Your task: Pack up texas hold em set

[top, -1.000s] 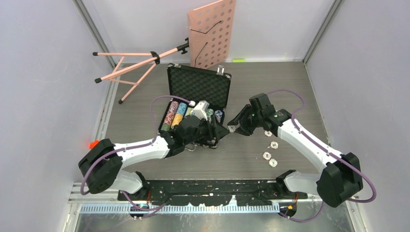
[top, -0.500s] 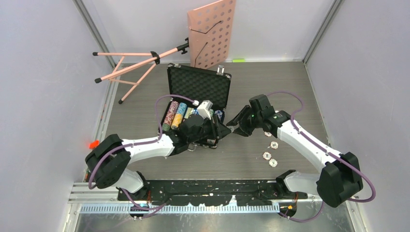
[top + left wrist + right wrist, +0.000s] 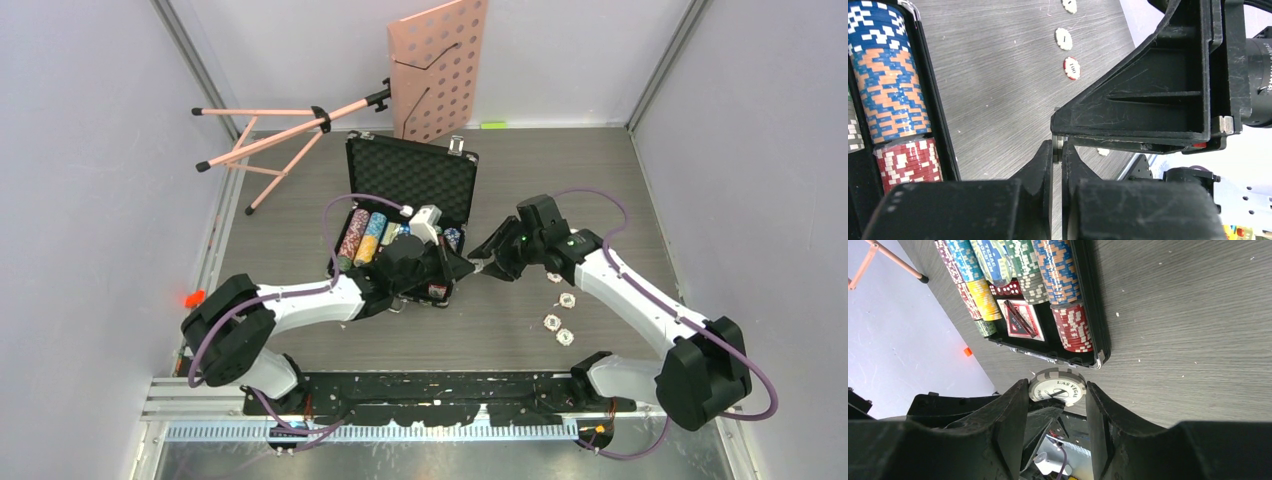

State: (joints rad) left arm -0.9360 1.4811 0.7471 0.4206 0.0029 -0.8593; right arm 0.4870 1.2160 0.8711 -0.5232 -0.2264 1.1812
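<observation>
Poker case (image 3: 410, 180) open on counter (image 3: 500, 345), chip rows (image 3: 1058, 270), cards (image 3: 1020, 320), red dice (image 3: 1007, 289) inside. Right fingers (image 3: 1010, 415) clamped on rim of a white chip (image 3: 1057, 388) just beside case's near right corner; left fingers (image 3: 1044, 165) pinched almost together on same chip's edge. Loose chips (image 3: 552, 321) on counter further right.

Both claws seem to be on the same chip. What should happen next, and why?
Probably the right gripper should ease open. The grey chip looks pinched across its faces by the left gripper, while the right fingers hold its rim. Letting go would let the left gripper carry it to the case, where stacked chips stand on edge.
</observation>
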